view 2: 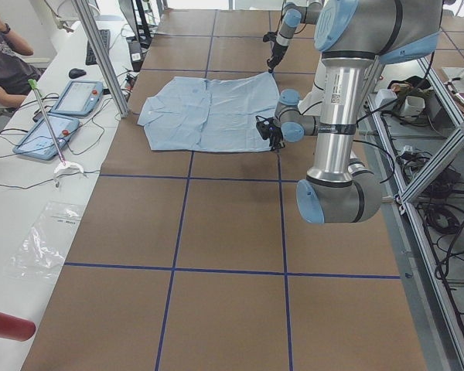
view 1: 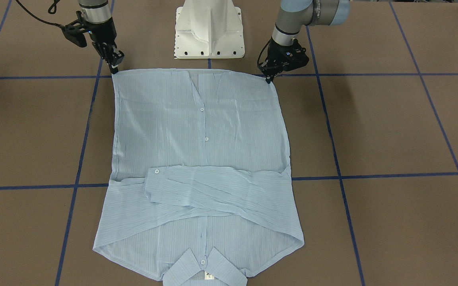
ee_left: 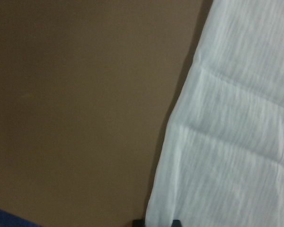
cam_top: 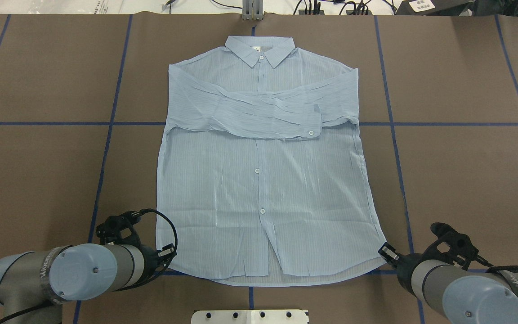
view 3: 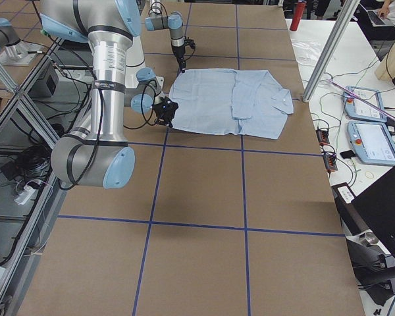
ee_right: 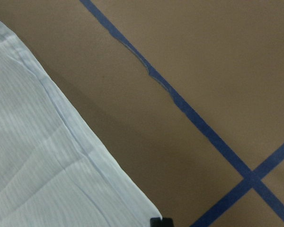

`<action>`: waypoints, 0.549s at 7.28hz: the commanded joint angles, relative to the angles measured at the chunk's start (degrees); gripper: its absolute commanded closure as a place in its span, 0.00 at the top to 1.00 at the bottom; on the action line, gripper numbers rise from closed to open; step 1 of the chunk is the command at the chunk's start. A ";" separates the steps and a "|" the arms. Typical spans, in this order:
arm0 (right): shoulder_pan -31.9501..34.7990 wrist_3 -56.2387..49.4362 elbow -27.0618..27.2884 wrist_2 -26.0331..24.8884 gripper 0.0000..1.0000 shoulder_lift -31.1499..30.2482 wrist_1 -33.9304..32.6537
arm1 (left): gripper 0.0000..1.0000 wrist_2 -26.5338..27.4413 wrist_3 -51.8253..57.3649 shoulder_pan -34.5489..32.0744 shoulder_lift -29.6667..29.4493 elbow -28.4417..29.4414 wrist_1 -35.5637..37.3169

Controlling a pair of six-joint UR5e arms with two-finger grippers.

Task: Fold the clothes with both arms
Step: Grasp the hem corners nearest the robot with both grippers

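Left claw (view 1: 269, 78) and right claw (view 1: 114, 68) low, tips down, pinched closed.

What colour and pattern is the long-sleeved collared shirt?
The thin collared shirt is light blue with fine stripes, clearest in the exterior front-facing view.

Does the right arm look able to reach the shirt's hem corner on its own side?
Probably yes: the right gripper sits right at that corner of the shirt, and nothing stands between them. Whether it grips the cloth I cannot tell.
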 commanded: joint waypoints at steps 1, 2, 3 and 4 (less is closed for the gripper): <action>-0.03 0.00 0.09 -0.01 0.00 0.00 0.00 | 0.00 -0.09 0.00 -0.43 -0.39 -1.12 0.03; -0.03 0.00 1.04 -0.01 0.00 0.00 0.00 | 0.00 -0.09 0.00 -0.69 0.22 -4.34 0.03; 0.06 0.09 3.49 -0.01 0.00 -0.17 -0.09 | 0.00 -0.18 0.00 -1.04 0.48 -7.59 0.20; 0.41 0.26 6.65 -0.36 0.00 -0.69 -0.17 | 0.00 -0.27 0.00 -2.35 0.23 -11.11 1.95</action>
